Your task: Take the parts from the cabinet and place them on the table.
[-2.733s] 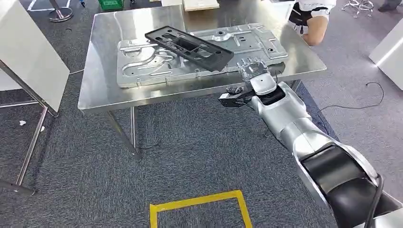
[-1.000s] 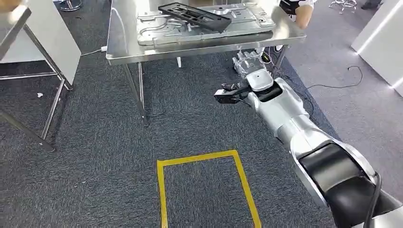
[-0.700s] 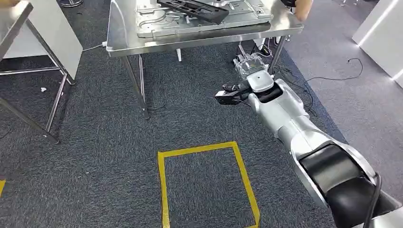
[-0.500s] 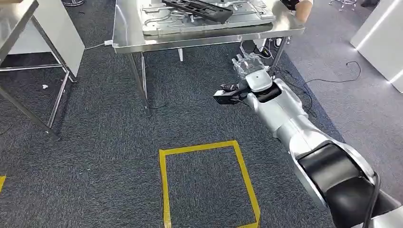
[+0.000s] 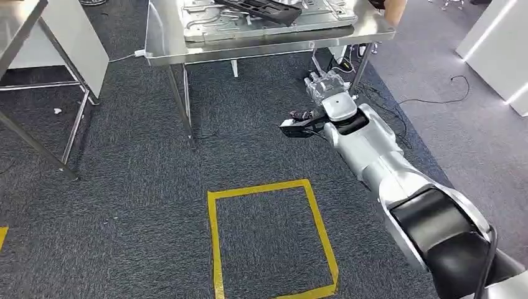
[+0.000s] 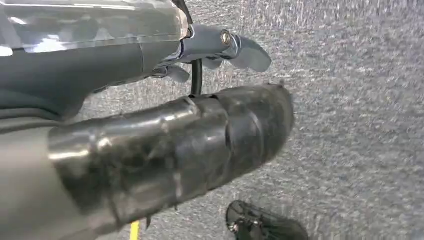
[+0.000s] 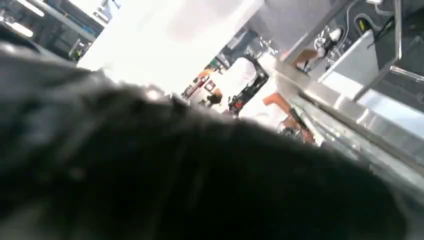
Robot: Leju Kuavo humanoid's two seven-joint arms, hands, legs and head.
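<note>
A black plastic frame (image 5: 258, 9) lies across a large silver metal panel (image 5: 208, 22) on the steel table (image 5: 249, 51) at the top of the head view. My right hand (image 5: 325, 86) is stretched forward over the carpet, below and short of the table's near edge, fingers spread and holding nothing. In the left wrist view my left hand (image 6: 210, 90) hangs over grey carpet, its thick thumb (image 6: 200, 145) apart from the fingers (image 6: 240, 50), with nothing between them. The right wrist view is mostly dark blur, with the table's edge (image 7: 350, 120) beyond.
A yellow tape rectangle (image 5: 274, 237) marks the carpet near me. A white board on a metal stand (image 5: 68, 43) is at the left, and white furniture (image 5: 498, 43) at the right. Cables (image 5: 380, 93) trail under the table's right leg. A person's arm (image 5: 393, 9) is at the table's far right corner.
The whole picture has shifted: the table has slid to the top as the camera backed away. My right arm stays stretched forward, and its empty hand is now below the table's edge.
</note>
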